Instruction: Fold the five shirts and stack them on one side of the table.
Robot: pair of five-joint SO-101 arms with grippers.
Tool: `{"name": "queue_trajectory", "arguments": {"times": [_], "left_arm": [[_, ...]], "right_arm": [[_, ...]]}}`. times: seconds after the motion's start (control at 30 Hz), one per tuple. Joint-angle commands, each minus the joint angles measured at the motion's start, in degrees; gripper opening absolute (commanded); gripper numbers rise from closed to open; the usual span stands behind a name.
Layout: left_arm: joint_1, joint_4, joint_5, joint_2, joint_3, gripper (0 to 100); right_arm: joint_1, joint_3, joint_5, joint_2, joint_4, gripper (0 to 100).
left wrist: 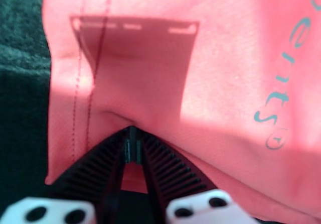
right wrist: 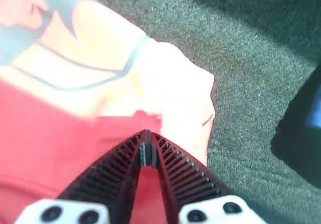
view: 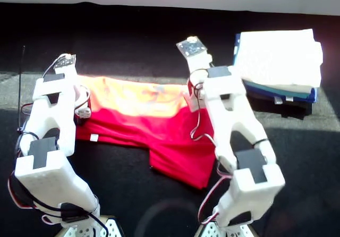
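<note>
White arms, black ribbed fingers

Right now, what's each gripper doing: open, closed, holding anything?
Left gripper: closed on the red shirt.
Right gripper: closed on the red shirt.

Both white arms reach forward from their bases, side by side, wrists tipped downward. At the end of the left arm, the left gripper has its ribbed black fingers meeting at the tips, pinching the red shirt. On the right arm, the right gripper is clamped on the same shirt's cloth.
</note>
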State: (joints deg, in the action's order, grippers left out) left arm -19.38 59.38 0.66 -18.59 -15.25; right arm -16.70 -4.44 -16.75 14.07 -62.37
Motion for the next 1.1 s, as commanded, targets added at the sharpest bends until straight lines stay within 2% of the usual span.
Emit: {"name": "queue_trajectory", "arguments": {"times": [0.0,0.17,0.33,0.53,0.7,0.87,1.07], "left_arm": [[-0.57,-0.97,0.18,-0.22,-0.22,1],[-0.75,0.0,0.26,-0.22,-0.22,1],[-2.68,3.52,0.18,-0.22,-0.13,1],[-5.23,5.54,0.18,0.04,0.4,1],[-4.97,9.23,0.18,0.48,2.24,1],[-5.05,11.69,0.44,0.48,6.81,1],[-5.23,13.8,0.44,0.57,6.2,1]], "right_arm": [[1.01,9.98,0.53,6.29,1.27,0.5],[3.91,19.21,0.53,15.78,0.4,0.5],[6.11,23.87,0.53,20.09,-6.46,0.5],[4.62,28.26,0.35,17.1,-16.84,0.5],[2.42,28.0,0.44,6.81,-22.2,0.5],[-1.54,16.84,0.09,-6.9,-22.64,0.5],[-7.16,-9.8,0.09,-23.87,-14.81,0.5]]}}
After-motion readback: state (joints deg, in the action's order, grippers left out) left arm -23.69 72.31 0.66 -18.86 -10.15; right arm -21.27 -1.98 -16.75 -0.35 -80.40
